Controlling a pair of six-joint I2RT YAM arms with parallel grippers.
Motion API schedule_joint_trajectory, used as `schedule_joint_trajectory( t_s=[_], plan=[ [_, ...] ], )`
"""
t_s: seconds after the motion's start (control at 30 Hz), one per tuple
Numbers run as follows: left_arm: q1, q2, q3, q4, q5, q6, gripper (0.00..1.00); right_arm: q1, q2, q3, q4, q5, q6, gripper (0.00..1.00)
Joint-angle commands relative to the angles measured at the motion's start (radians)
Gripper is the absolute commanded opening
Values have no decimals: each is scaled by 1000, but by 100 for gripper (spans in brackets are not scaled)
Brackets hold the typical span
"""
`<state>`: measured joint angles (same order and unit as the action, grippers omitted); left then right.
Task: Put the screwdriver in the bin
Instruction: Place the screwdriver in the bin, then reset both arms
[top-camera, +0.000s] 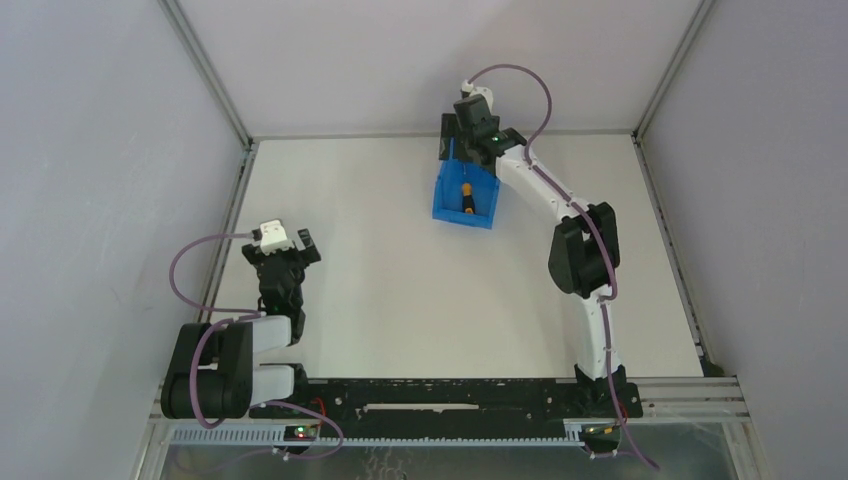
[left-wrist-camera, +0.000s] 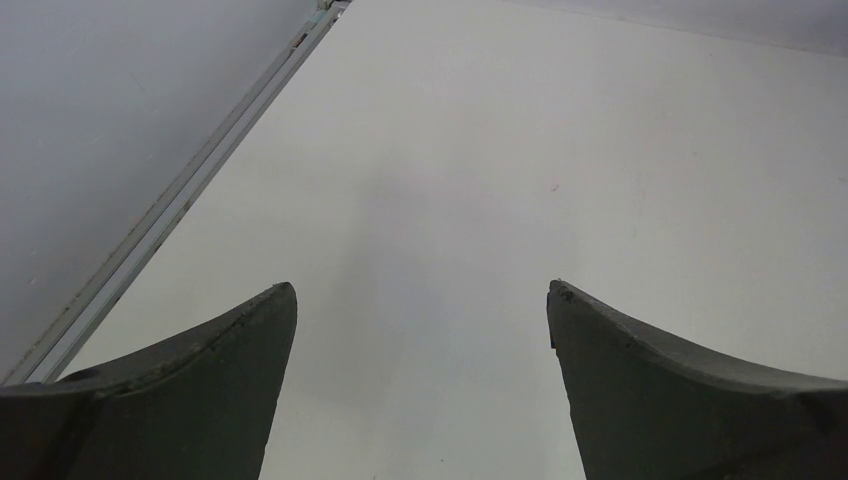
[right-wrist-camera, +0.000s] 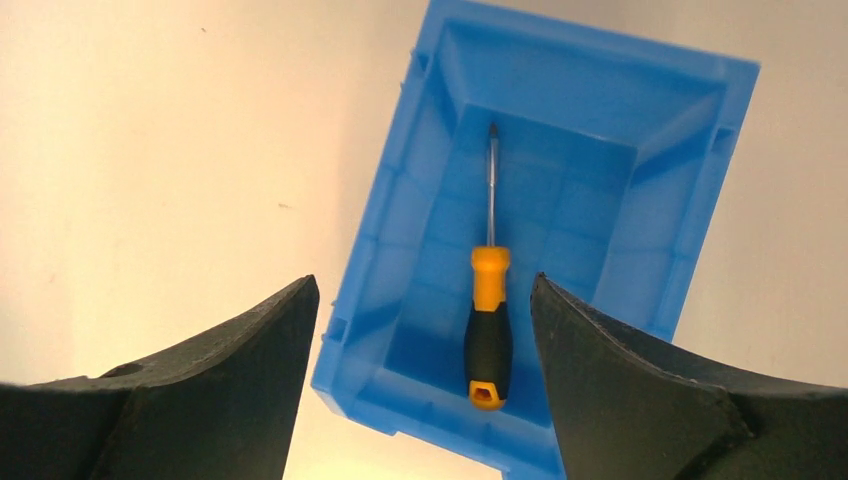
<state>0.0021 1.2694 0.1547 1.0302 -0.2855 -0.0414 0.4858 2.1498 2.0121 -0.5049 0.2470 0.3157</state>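
The blue bin (top-camera: 442, 202) stands at the far middle of the table. The screwdriver (top-camera: 466, 196), with its orange-and-black handle, lies flat on the bin's floor. The right wrist view looks straight down into the bin (right-wrist-camera: 690, 200): the screwdriver (right-wrist-camera: 488, 330) lies lengthwise there, shaft pointing away, touching neither finger. My right gripper (right-wrist-camera: 424, 290) hangs open above the bin's far end, nothing between its fingers. From above, the right gripper (top-camera: 472, 140) sits over the bin's far wall. My left gripper (left-wrist-camera: 422, 292) is open over bare table, near the left edge (top-camera: 283, 252).
A metal rail (left-wrist-camera: 190, 190) runs along the table's left edge, close to the left gripper. Grey walls enclose the table on three sides. The right arm's elbow (top-camera: 583, 255) stands over the right half of the table.
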Motion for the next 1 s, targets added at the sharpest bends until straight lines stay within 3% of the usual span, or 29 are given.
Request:
schedule_joint_trajectory(
  t_s=[0.0,0.1,0.4,0.97],
  plan=[
    [-5,-9,37,32,-14,25,100,12,-88,100,-62,24,-25,90],
    [-5,-9,37,32,-14,25,100,13,-96,161,-92,30,-38,99],
    [-5,-8,37,31,-14,25,100,17,-110,320,-181,31,-68,100],
    [-5,-8,37,31,-14,25,100,-32,-222,276,-193,-12,-174,100]
  ],
)
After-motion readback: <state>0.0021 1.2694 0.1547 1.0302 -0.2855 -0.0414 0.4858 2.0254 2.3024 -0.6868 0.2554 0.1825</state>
